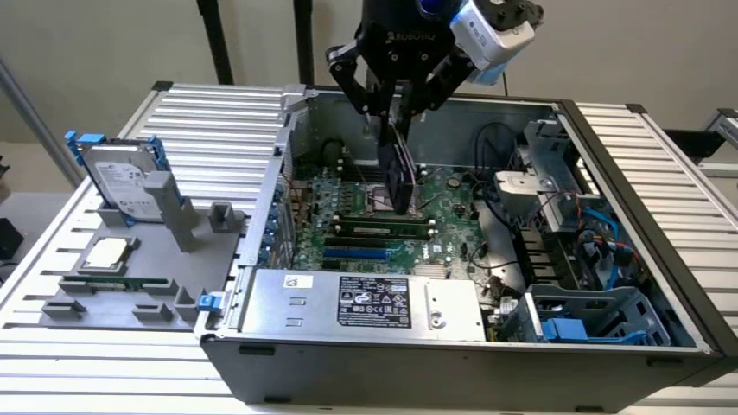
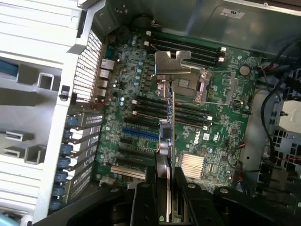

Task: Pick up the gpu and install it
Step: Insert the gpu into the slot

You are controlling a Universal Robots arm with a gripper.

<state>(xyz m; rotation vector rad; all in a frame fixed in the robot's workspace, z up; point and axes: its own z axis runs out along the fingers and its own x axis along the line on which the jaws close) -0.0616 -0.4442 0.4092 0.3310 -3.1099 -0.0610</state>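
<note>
On the exterior view's left: tray (image 1: 127,298) with hard drive (image 1: 121,186) upright and CPU (image 1: 107,252) flat. In the middle: gripper (image 1: 396,117) over the open case (image 1: 461,372), clamped tight on the upper edge of the gpu (image 1: 400,177). Hangs on edge straight below the fingers, lower end well above the motherboard (image 1: 334,194), not touching. Thin, flat, dark; silver bracket (image 2: 171,63) at one end. On the right: blue drive cage (image 1: 588,316).

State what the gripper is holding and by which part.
The gripper clamps the gpu by its upper edge, partway along.
</note>
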